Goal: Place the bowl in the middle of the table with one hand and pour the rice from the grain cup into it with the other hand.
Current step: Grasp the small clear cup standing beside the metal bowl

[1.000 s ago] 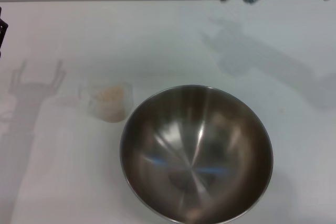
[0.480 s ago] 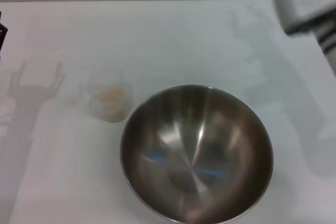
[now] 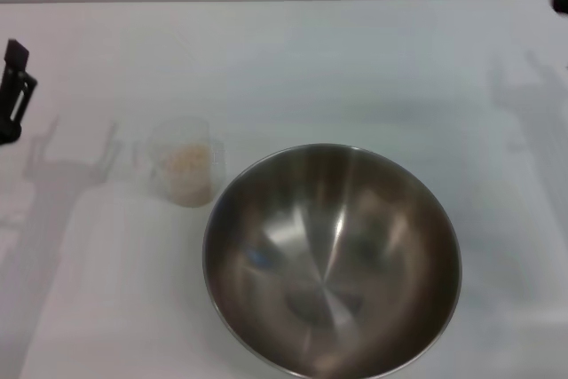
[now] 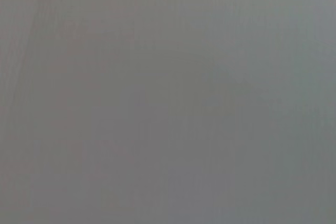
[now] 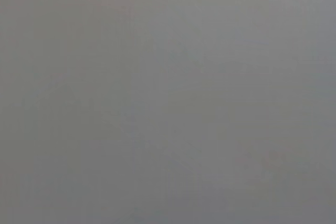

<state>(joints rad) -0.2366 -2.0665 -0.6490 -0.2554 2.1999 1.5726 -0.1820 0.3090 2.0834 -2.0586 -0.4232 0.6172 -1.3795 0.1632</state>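
Big shiny round steel bowl [image 3: 332, 260] sits on plain white table [image 3: 293, 68], small clear plastic grain cup [image 3: 183, 172] of pale rice [image 3: 187, 162] just beside. My left gripper [image 3: 12, 93] at edge, grip unclear.

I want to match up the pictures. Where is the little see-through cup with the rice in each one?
Head view: the small transparent plastic grain cup stands upright left of centre, just beside the large shiny steel bowl, pale rice inside.
Left wrist view: not in it; only plain grey.
Right wrist view: not in it; only plain grey.
Shared landmark: none; only the head view shows the white table.
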